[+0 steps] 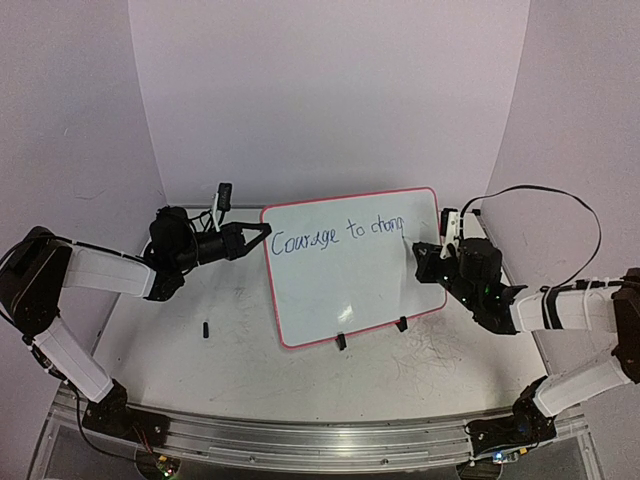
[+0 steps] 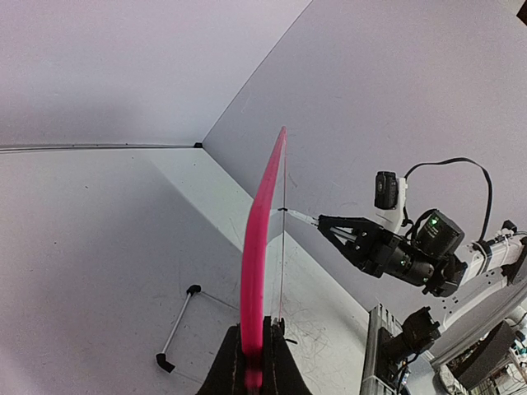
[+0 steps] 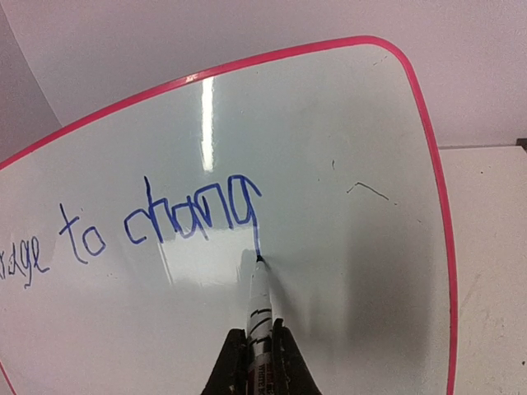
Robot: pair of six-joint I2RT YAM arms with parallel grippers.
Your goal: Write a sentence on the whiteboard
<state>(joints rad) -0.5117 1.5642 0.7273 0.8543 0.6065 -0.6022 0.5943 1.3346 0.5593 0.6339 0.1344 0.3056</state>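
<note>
Both arms have white shells over black joints, the left arm (image 1: 100, 270) like the right arm (image 1: 570, 305). The left pincer (image 1: 264, 231) is black and tapered. A black cable (image 2: 454, 160) loops off the right wrist, near a small green light (image 2: 431, 220).

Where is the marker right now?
In the right wrist view the marker sits in the right pincer, its tip on the whiteboard at the tail of the last g in the sentence, toward the board's right side.
</note>
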